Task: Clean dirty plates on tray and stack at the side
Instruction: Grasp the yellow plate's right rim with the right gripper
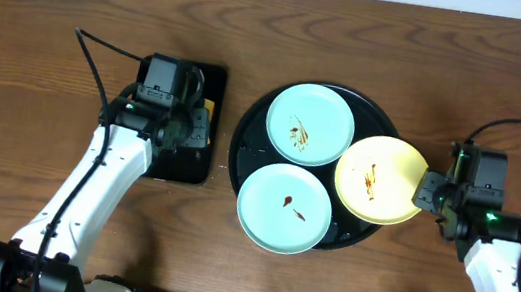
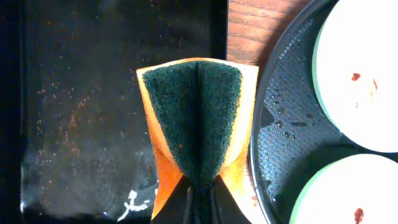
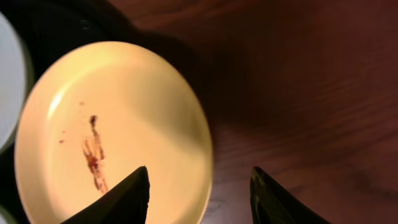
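A: Starting far left on the overhead: the left gripper (image 1: 193, 122) is over the small rectangular tray (image 1: 192, 165). Only a sliver of yellow sponge (image 1: 206, 114) peeks out from under it.

B: The left wrist camera fills that in. The fingers (image 2: 177, 205) are clamped tight on the sponge, folding it so the dark green scrub face creases down the middle, with orange backing flaring on both sides. It reaches past the rectangular tray's right edge, across a strip of wood, to the round tray's rim. Whether it touches anything below, I can't tell.

A: Moving right, the round tray (image 1: 236, 153), glossy black, carries all three dirty plates. There's the upper mint plate (image 1: 310, 122), the lower mint plate (image 1: 285, 208) and the yellow plate (image 1: 380, 179), each with brown smears. The overhead alone shows the lower mint plate and the yellow plate overhanging the rim.

B: The left wrist view catches only slices of the two mint plates, washed out nearly white, plus droplets on the tray floor.

A: And far right?

B: The right gripper (image 1: 426, 188) is at the yellow plate's right edge. Its own camera shows the fingers spread wide, gripping nothing. One is over the plate beside a red-brown streak, the other over bare tabletop (image 3: 311, 93), and the plate's rim lies between them. I can't make out any contact.
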You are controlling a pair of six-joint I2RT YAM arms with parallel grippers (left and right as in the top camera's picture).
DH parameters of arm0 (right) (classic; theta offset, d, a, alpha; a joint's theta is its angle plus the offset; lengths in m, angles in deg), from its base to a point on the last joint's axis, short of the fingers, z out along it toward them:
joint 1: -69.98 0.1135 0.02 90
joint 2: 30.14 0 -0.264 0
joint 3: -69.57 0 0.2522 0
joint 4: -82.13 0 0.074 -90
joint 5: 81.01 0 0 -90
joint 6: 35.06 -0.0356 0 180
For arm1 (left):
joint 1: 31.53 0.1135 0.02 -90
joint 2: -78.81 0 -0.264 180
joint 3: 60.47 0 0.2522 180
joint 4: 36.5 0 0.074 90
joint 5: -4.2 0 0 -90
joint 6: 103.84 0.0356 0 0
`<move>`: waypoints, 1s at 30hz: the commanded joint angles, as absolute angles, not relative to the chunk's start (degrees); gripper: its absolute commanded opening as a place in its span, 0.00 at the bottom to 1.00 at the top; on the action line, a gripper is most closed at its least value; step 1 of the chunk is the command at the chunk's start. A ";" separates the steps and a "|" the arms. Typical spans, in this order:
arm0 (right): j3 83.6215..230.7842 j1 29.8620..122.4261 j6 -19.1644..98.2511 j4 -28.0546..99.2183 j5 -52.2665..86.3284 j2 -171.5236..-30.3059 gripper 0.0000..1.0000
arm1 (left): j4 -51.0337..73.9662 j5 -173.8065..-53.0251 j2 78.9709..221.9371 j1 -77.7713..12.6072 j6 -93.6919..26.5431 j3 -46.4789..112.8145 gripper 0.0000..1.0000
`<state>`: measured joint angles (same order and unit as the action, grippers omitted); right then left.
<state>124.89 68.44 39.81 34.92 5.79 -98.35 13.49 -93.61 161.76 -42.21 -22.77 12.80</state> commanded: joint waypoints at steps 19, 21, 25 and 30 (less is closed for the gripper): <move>125.48 67.96 39.76 37.60 10.99 -109.87 0.43 | 13.09 -89.07 161.22 -42.34 -21.83 14.37 0.07; 125.48 67.96 39.76 38.08 11.01 -109.87 0.41 | 12.94 -88.65 161.22 -42.34 -21.83 14.33 0.07; 125.48 67.98 39.76 38.63 11.01 -109.87 0.40 | 12.81 -87.69 161.22 -42.32 -21.87 14.33 0.07; 125.48 67.98 39.78 38.59 12.95 -109.87 0.19 | 12.81 -87.69 161.22 -42.34 -21.85 14.33 0.07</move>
